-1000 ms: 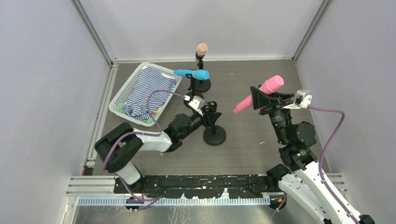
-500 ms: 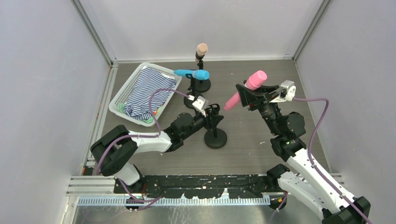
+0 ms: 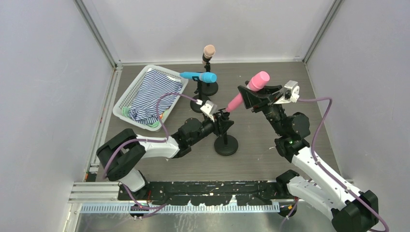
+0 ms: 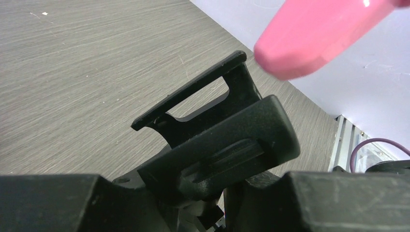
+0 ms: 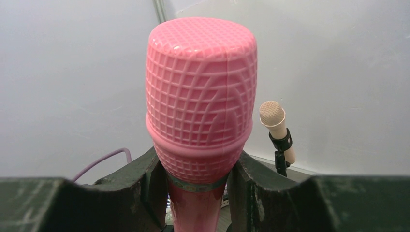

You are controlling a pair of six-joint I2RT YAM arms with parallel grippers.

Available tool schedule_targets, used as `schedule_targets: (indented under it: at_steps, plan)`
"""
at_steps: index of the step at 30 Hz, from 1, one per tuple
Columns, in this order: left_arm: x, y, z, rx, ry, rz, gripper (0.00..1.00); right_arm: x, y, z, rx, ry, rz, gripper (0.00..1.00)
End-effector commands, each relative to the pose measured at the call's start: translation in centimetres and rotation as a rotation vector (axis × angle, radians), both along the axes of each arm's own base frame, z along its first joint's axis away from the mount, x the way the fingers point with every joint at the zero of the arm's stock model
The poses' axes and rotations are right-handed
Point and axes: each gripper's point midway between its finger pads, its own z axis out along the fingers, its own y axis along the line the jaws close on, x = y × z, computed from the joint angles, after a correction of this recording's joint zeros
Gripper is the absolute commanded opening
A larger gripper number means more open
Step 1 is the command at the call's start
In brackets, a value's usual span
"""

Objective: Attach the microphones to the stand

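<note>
My right gripper (image 3: 246,95) is shut on the pink microphone (image 3: 251,88) just below its head, which points up and to the back right. The handle's tip hangs right over the black clip (image 3: 223,115) of the near stand (image 3: 226,145). My left gripper (image 3: 220,121) is shut on that clip. In the left wrist view the clip (image 4: 217,140) opens upward, with the pink microphone's tip (image 4: 319,34) just above it and apart from it. The right wrist view shows the pink microphone's head (image 5: 200,96) between my fingers (image 5: 145,188). The blue microphone (image 3: 199,76) and the peach-beige microphone (image 3: 209,50) sit in stands behind.
A white basket (image 3: 126,99) holding striped cloth stands at the back left. The round bases of the two rear stands (image 3: 209,89) sit close behind the near stand. Grey walls close in the table on three sides.
My right arm has carried the pink microphone left and lowered its tip to the clip. The left gripper and near stand have shifted slightly right.
</note>
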Motion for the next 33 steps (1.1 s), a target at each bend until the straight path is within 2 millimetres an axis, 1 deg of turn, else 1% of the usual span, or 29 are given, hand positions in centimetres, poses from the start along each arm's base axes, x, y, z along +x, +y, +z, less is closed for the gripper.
schedule_targets:
  at_steps: [1, 3, 12, 18, 22, 24, 31, 33]
  plan:
    - [-1.2, -1.1, -0.2, -0.070, 0.098, -0.036, 0.00, -1.2, 0.4, 1.2, 0.034, -0.064, 0.044, 0.01]
    - [-1.2, -1.3, -0.4, -0.079, 0.117, -0.038, 0.00, -1.2, 0.7, 0.5, 0.034, -0.047, 0.051, 0.01]
    - [-1.1, -1.5, 0.3, -0.103, 0.115, -0.037, 0.00, -1.0, 2.1, -2.2, -0.034, -0.027, 0.055, 0.01]
    - [-1.1, -1.7, 0.3, -0.109, 0.124, -0.040, 0.00, -1.4, 3.3, -5.0, -0.194, -0.017, 0.052, 0.01]
    - [-1.0, -1.7, 0.1, -0.089, 0.119, -0.040, 0.01, -1.8, 3.3, -6.6, -0.232, -0.004, 0.038, 0.01]
    - [-1.1, -1.8, 0.0, -0.080, 0.116, -0.042, 0.00, -1.7, 3.3, -7.8, -0.243, 0.020, 0.035, 0.01]
    - [-1.7, -2.5, -0.2, -0.072, 0.105, -0.061, 0.00, -2.0, 3.4, -10.8, -0.305, 0.068, 0.008, 0.01]
    - [-1.9, -2.7, -0.1, -0.073, 0.101, -0.067, 0.00, -2.0, 3.5, -12.0, -0.331, 0.089, 0.006, 0.01]
